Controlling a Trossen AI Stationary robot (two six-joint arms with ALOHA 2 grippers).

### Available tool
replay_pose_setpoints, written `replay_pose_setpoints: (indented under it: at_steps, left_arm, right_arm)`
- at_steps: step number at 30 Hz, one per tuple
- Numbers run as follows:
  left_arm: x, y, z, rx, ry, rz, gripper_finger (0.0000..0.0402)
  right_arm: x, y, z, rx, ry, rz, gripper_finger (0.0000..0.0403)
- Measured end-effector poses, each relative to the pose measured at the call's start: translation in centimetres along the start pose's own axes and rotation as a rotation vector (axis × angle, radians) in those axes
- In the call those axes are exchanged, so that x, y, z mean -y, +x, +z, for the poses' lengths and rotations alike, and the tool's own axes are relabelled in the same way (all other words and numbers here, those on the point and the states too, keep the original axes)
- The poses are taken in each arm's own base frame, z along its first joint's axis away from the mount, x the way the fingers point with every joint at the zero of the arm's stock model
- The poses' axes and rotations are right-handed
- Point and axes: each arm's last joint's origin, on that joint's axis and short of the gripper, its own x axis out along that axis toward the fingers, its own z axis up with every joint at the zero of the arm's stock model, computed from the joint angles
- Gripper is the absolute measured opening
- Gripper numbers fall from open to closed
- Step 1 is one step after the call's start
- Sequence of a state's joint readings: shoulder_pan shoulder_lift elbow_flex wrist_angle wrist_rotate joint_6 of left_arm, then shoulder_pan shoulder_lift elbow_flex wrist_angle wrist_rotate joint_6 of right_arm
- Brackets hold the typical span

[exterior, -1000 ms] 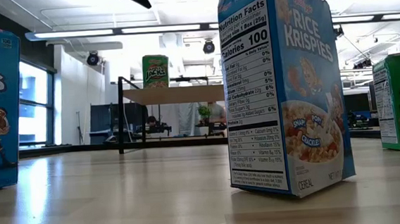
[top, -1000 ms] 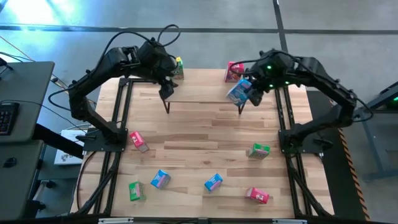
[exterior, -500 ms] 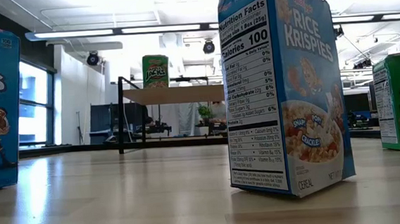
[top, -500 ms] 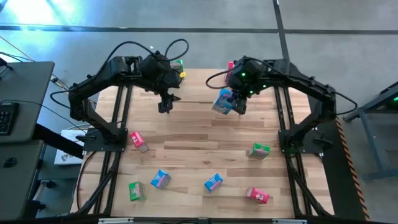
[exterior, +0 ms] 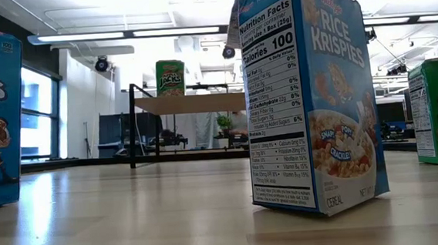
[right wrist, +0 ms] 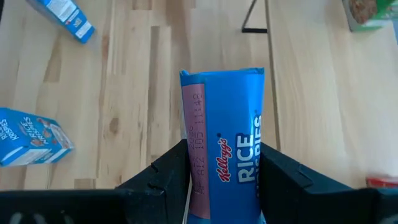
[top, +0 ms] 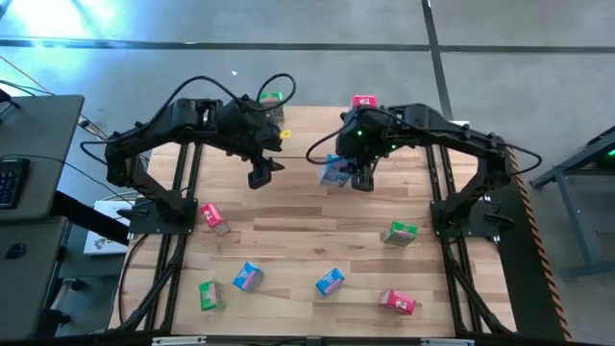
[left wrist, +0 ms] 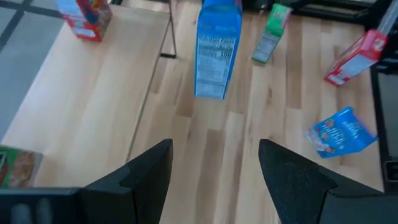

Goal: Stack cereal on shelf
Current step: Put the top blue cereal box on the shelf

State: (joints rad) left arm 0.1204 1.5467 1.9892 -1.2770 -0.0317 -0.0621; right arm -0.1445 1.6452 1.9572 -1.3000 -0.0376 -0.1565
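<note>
Nine cereal boxes counted from above: green box [top: 272,99] and red-pink box [top: 363,101] up on the shelf [top: 307,117], one blue box [top: 336,170] carried in the air by the right gripper [top: 361,180] near the shelf's front edge, six more scattered over the table [top: 298,226] below. Left gripper [top: 259,174] hanging over the table just in front of the shelf, with nothing between the fingers.

At table level: big blue box [exterior: 310,93] close in the foreground, shelf [exterior: 189,103] far behind with the green box [exterior: 170,77] upright on it.

Left wrist: fingers [left wrist: 144,176] spread wide and empty, carried blue box [left wrist: 217,50] ahead.

Right wrist: fingers [right wrist: 166,173] pressed on both broad faces of the blue box [right wrist: 225,137].
</note>
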Motion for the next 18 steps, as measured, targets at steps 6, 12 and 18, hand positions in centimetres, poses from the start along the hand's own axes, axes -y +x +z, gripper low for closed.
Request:
replay_pose_setpoints:
  at_steps: [6, 12, 18]
  left_arm:
    - [0.8, 0.0, -0.1, -0.002, -0.037, -0.019, 0.0230]
    - [1.7, -0.1, -0.1, -0.004, -0.050, -0.046, 0.0230]
    - [2.0, -0.1, -0.2, -0.006, -0.092, -0.051, 0.0230]
  right_arm:
    - [-0.7, 0.0, 0.3, 0.023, -0.023, 0.010, 0.0149]
    - [-0.9, 0.0, 0.4, 0.025, -0.036, 0.013, 0.0149]
    - [-1.0, 0.1, 0.4, 0.026, -0.039, 0.015, 0.0149]
